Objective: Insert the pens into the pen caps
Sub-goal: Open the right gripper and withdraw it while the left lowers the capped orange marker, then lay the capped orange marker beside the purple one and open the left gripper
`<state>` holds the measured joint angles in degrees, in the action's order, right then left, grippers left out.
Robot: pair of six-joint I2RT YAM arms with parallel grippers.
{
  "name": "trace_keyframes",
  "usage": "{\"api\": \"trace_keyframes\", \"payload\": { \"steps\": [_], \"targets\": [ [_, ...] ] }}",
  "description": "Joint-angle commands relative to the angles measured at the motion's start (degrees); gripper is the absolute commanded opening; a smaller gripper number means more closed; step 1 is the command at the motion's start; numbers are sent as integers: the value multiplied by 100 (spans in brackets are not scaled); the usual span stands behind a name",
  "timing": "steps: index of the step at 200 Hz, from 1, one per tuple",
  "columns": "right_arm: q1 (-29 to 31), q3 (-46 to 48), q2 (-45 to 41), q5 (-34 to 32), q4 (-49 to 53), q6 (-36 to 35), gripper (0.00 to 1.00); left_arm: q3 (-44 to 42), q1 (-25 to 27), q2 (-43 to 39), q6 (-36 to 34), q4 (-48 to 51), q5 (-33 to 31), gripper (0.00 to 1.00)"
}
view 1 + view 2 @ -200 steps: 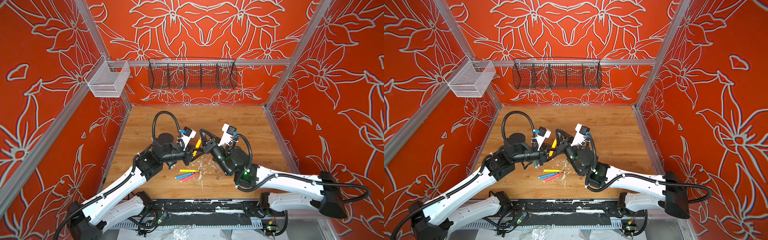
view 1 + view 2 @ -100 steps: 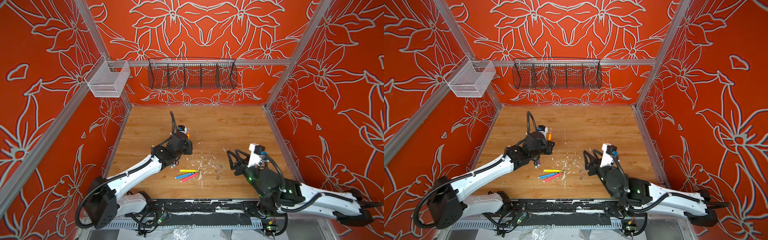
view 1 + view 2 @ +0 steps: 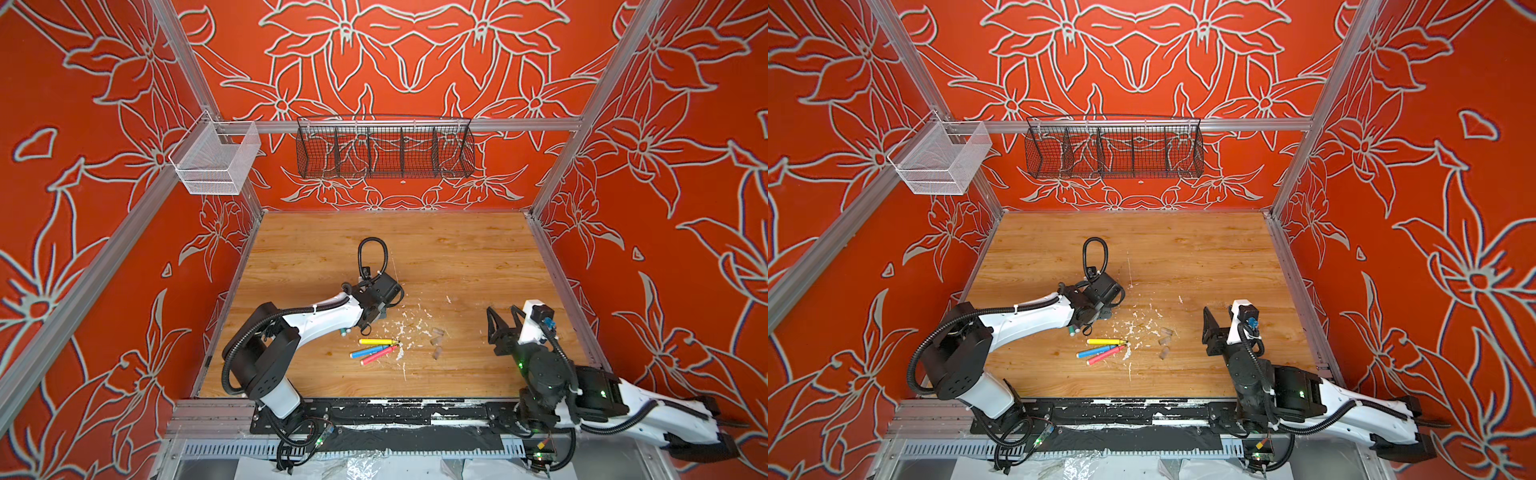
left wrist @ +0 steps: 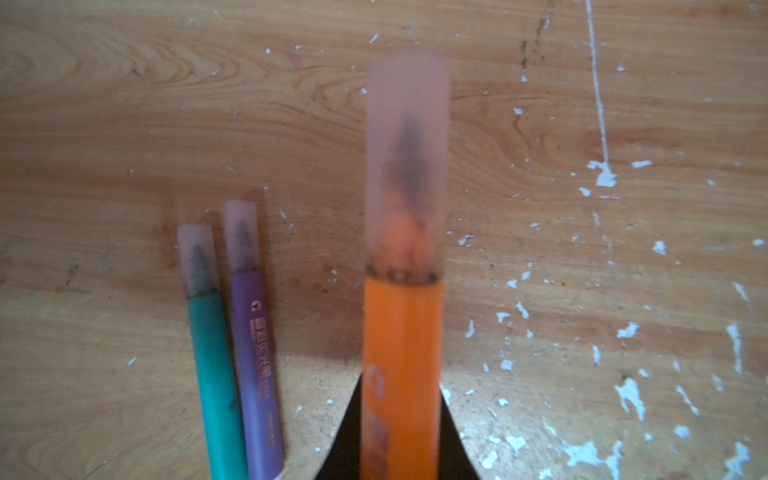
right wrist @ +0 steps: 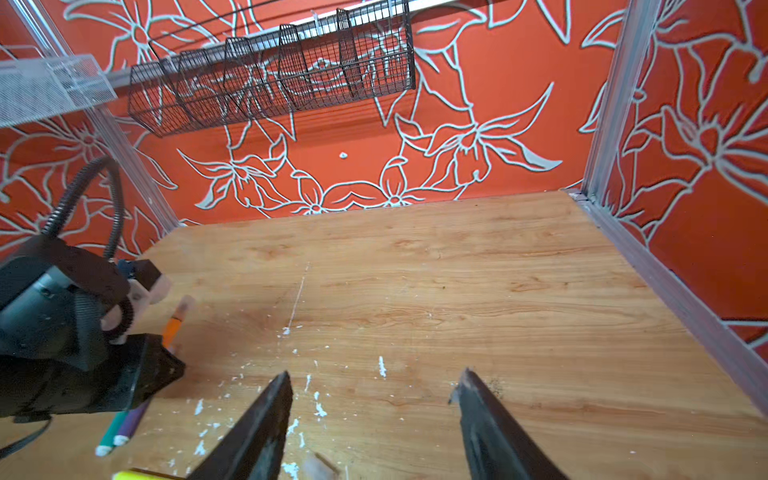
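Note:
My left gripper (image 4: pixel 400 388) is shut on an orange pen (image 4: pixel 401 357) that wears a cloudy cap (image 4: pixel 407 158), held low over the table. Beside it lie a capped green pen (image 4: pixel 214 374) and a capped purple pen (image 4: pixel 255 353). In both top views the left gripper (image 3: pixel 376 313) is left of centre. Uncapped yellow (image 3: pixel 376 341), blue (image 3: pixel 368 352) and pink (image 3: pixel 379 355) pens lie in front of it. Three loose pen caps (image 3: pixel 437 341) rest to their right. My right gripper (image 3: pixel 505 318) stands open and empty at the right, its fingertips (image 5: pixel 284 384) wide apart.
White flecks of debris (image 3: pixel 409 328) are scattered over the wooden table (image 3: pixel 457 257). A black wire basket (image 3: pixel 384 147) hangs on the back wall and a white mesh basket (image 3: pixel 214 160) on the left rail. Red walls close in three sides.
The right gripper has opened, let go and drawn back to the front right. The left arm has carried the capped orange pen down toward the green and purple pens.

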<state>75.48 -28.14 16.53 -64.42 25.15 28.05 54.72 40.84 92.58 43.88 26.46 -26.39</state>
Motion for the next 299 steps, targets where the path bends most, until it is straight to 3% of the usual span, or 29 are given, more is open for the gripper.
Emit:
{"api": "trace_keyframes", "payload": {
  "steps": [1, 24, 54, 82, 109, 130, 156, 205, 251, 276, 299],
  "targets": [
    [-389, -126, 200, 194, 175, -177, 68, -216, -28, 198, 445, 234, -363, 0],
    [-1401, -151, 608, 1037, 250, -22, 68, -254, -65, 413, 368, 110, -194, 0],
    [-3155, -146, 1542, 3062, -70, -98, 68, -203, -59, 668, 501, 244, -336, 0],
    [-4034, -179, 2307, 3120, -46, 215, 65, -212, -83, 721, 578, 327, -500, 0],
    [-4144, -78, 2332, 2927, -195, 339, 65, -189, -163, 845, 565, 281, -461, 5],
    [-4172, 294, 2173, 2850, -880, 228, 66, -186, -221, 881, 613, 295, -494, 13],
    [-4208, 829, 2116, 2204, -1653, 65, 68, -172, -285, 851, 614, 329, -524, 17],
    [-4264, 874, 2128, 2035, -1564, 288, 66, -229, -313, 494, 333, 228, -448, 28],
    [-4268, 745, 2399, 2098, -1482, 324, 66, -233, -296, -269, 47, 548, -504, 31],
    [-4267, 705, 2493, 2119, -1476, 323, 66, -398, -41, -906, -274, 662, -474, 31],
    [-4274, 689, 2527, 2130, -1469, 331, 66, -632, 538, -1441, -505, 715, -387, 31]
  ]
}}
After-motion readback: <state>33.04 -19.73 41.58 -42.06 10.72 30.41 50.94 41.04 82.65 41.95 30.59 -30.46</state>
